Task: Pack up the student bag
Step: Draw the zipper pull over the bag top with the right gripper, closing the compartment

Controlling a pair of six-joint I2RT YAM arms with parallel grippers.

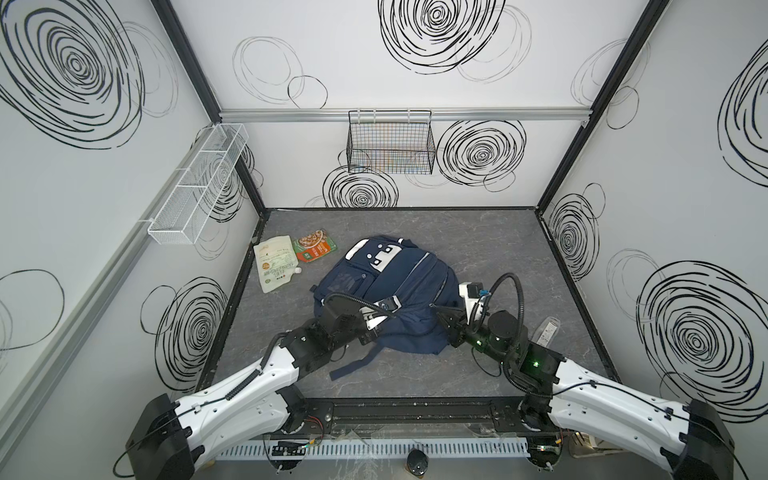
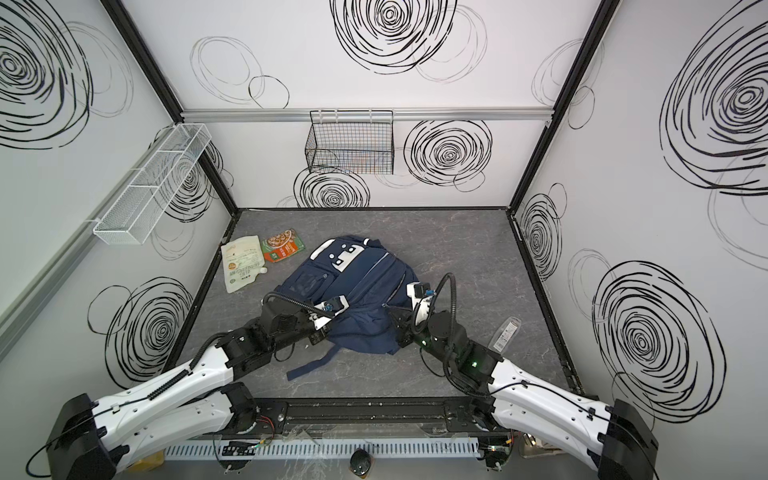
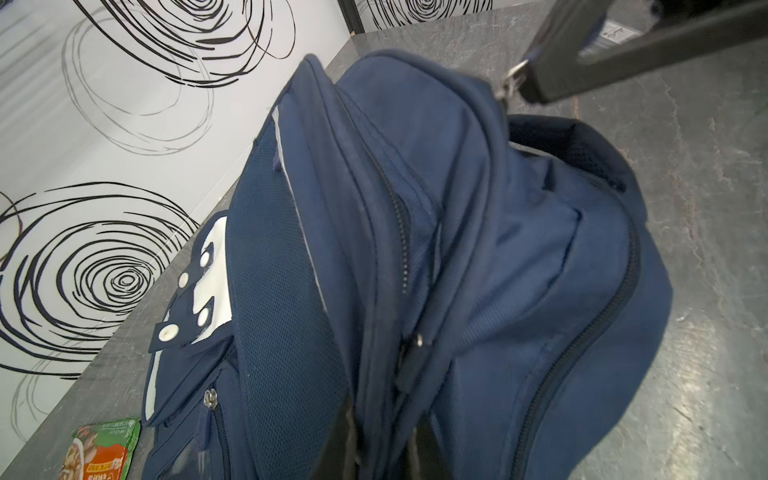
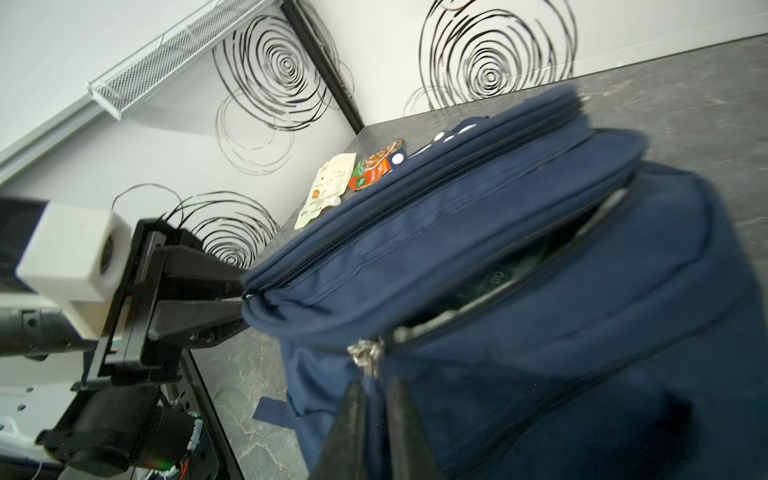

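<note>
Navy cloth at the near edge of the student bag (image 1: pixel 386 291), central on the bench (image 1: pixel 503 249), is pinched by the left fingers (image 4: pixel 195 318) while the right fingers (image 4: pixel 347 428) clamp its zip pull (image 4: pixel 365 359), so unzipping seems in hand, needing a steady drag before the pouches (image 1: pixel 275 262) beyond it go in.

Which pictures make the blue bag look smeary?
In the right wrist view the student bag is smeared, worst at its far edge, the zip pull clearer; in the left wrist view only its nearest end blurs; in both top views it looks crisp.
</note>
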